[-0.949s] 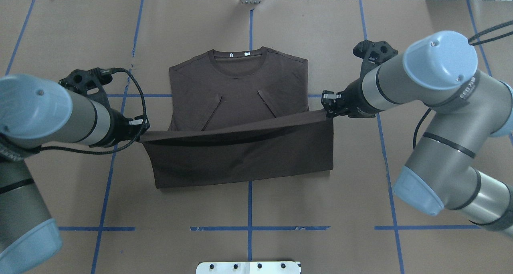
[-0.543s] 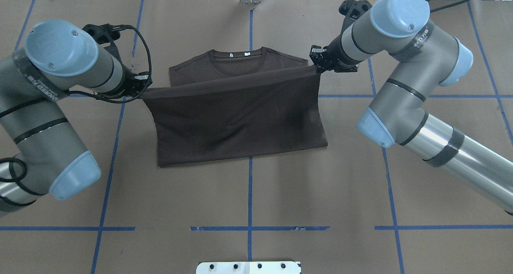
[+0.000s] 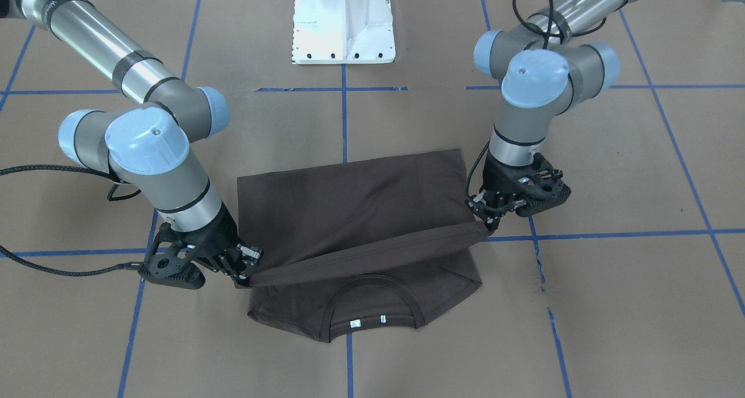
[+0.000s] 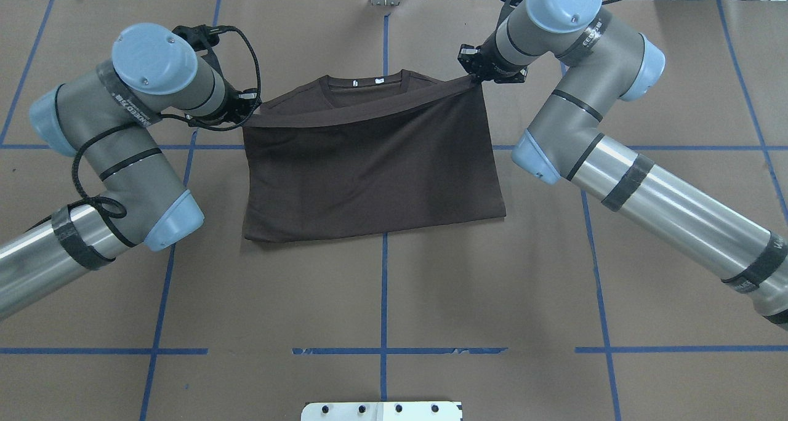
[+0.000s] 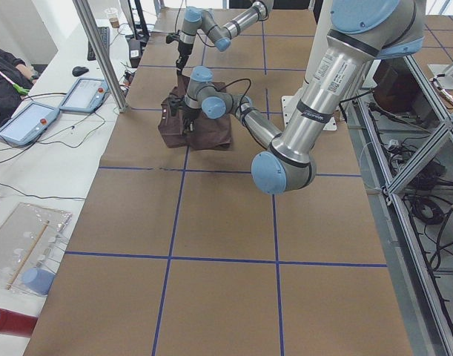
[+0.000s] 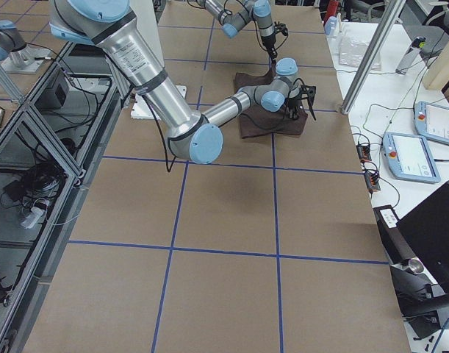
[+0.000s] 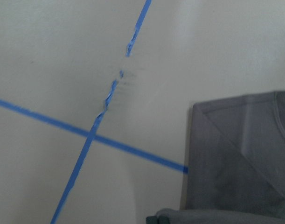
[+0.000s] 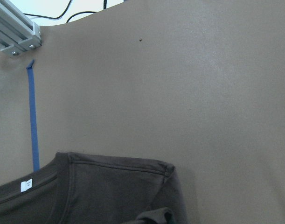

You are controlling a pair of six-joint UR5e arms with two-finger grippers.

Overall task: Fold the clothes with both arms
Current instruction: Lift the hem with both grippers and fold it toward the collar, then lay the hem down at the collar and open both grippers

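Here, your left pincer [image 4: 251, 104] and right pincer [image 4: 472, 70] each clamped a hem corner of the brown T-shirt [image 4: 369, 162], edge raised near its collar [image 4: 369, 84]; the rest lay on the surface [image 4: 381, 298].

The left gripper [image 4: 251, 105] and right gripper [image 4: 473, 71] are carrying the lifted hem [image 4: 357, 111] of the T-shirt [image 4: 369, 168] farther from the robot. The hem is now nearing the collar [image 4: 368, 84].
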